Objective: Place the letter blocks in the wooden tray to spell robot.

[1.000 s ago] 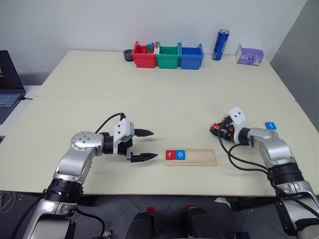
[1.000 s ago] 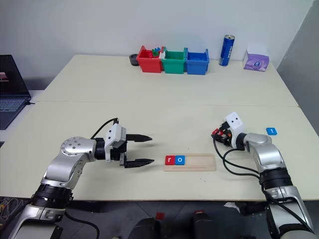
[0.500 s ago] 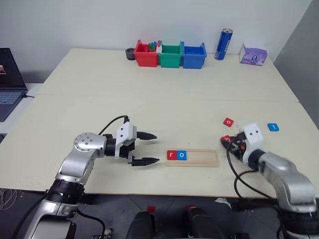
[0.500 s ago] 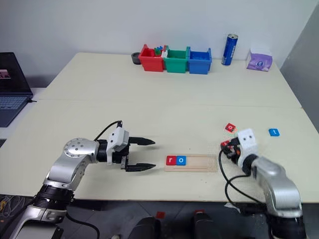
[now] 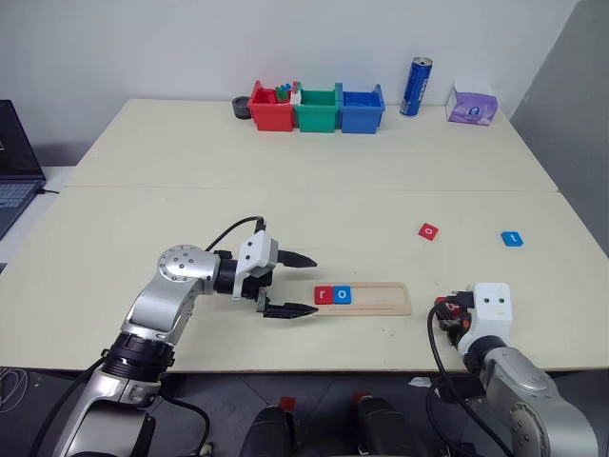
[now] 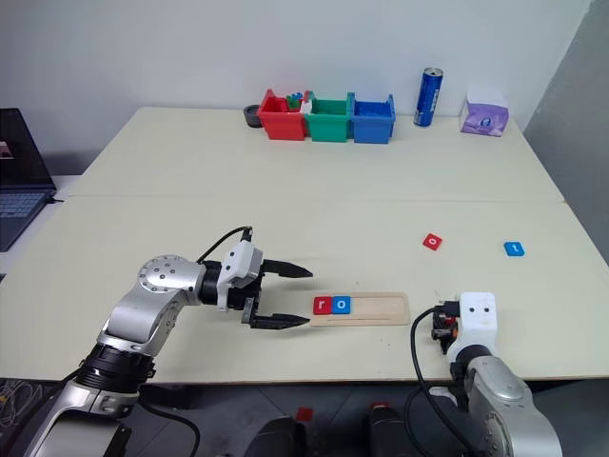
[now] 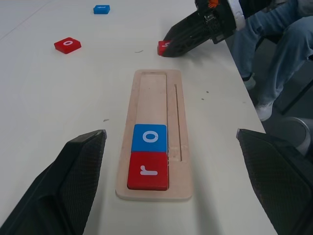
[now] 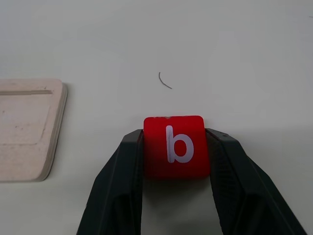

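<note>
The wooden tray lies near the table's front edge with a red r block and a blue o block at its left end. My left gripper is open, just left of the tray and pointing at it. To the right of the tray, at the front edge, my right gripper is shut on a red b block; it also appears as the right gripper in the left wrist view. A red o block and a blue t block lie loose farther back on the right.
Red bin, green bin and blue bin stand at the far edge, with a blue can and a purple tissue pack to their right. A laptop sits at the far left. A person's jeans are beyond the table's right end.
My right gripper has drawn back toward the front edge with the red b block, leaving the red o block behind on the table. My left gripper edged right toward the tray.
</note>
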Tool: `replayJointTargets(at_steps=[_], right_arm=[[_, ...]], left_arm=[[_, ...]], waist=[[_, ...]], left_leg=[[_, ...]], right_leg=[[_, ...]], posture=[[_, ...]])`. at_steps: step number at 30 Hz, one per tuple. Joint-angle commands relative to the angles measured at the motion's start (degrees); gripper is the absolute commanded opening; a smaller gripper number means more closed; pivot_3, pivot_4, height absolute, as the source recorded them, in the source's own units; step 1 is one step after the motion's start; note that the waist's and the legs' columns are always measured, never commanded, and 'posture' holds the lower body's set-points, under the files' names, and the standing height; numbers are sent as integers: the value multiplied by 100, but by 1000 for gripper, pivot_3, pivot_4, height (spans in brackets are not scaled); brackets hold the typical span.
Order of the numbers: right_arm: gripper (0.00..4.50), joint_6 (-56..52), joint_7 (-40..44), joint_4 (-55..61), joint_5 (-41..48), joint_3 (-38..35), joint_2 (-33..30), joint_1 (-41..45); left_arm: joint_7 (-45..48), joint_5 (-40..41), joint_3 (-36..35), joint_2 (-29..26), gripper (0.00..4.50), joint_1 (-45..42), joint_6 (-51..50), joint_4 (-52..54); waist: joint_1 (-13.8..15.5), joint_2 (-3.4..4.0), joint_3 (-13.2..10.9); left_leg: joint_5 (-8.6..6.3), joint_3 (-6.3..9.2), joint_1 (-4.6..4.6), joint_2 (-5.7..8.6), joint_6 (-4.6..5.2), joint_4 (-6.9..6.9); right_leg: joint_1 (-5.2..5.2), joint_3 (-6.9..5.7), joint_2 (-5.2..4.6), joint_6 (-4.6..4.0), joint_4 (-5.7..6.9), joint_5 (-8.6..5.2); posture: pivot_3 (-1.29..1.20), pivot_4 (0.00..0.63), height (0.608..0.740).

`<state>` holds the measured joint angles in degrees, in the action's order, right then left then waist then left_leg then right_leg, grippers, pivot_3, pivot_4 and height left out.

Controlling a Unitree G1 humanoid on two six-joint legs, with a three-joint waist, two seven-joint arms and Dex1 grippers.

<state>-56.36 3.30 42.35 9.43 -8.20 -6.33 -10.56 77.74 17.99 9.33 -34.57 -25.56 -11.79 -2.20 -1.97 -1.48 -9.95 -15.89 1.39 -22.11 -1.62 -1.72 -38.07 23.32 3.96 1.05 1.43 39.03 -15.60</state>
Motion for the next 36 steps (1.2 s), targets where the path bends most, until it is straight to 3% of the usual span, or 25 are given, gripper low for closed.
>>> replayJointTargets(at_steps=[1, 6, 12, 17, 23, 28, 36], right_arm=[[2825, 122, -146, -45, 25, -153, 172, 17], [4434, 118, -196, 251, 122, -355, 220, 339], [4434, 4, 526, 287, 429, -857, -792, 982], [4434, 188, 2627, -175, 1159, -682, -2731, 742], [4434, 1491, 4239, -1207, 996, -213, -4234, 675], [4434, 2270, 4897, -2159, 749, 223, -4771, 1023], [4434, 2995, 5650, -3079, 380, 916, -5091, 1642]], left_arm=[[-10, 57, 17, 12, 4500, -55, 54, 176], [-61, 38, -9, -14, 4500, 41, 83, 207], [-82, 38, -87, -76, 4500, 166, 214, 154], [-75, 31, -104, -107, 4500, 288, 380, 89], [-120, -38, -50, -74, 4500, 307, 529, -43], [-193, -67, -21, -43, 4500, 367, 561, -21], [-283, -78, -14, -43, 4500, 433, 515, 85]], waist=[[4, 0, 0], [8, 0, 0], [6, 1, -1], [8, -1, -2], [10, -4, -4], [8, -7, -6], [15, -8, -7]], left_leg=[[0, 0, 0, 0, 0, 0], [0, 1, 0, 0, 0, 0], [0, 0, -1, 3, 0, 1], [-1, -7, -4, 7, 2, 7], [-1, -8, -2, 10, 2, 3], [-1, -9, 1, 9, 2, 1], [-1, -8, 1, 6, 2, 1]], right_leg=[[0, -1, 0, 0, 0, 0], [0, 1, -3, 0, 0, 0], [1, 3, -3, 0, -1, 0], [0, -3, -3, -2, -8, -2], [-4, -6, 0, -2, -7, -2], [-6, -5, 1, -2, -7, -2], [-6, -5, 0, -3, -5, -2]], posture=[[0, 150, 740], [0, 150, 740], [0, 150, 740], [0, 150, 740], [0, 150, 740], [0, 150, 740], [0, 150, 740]])
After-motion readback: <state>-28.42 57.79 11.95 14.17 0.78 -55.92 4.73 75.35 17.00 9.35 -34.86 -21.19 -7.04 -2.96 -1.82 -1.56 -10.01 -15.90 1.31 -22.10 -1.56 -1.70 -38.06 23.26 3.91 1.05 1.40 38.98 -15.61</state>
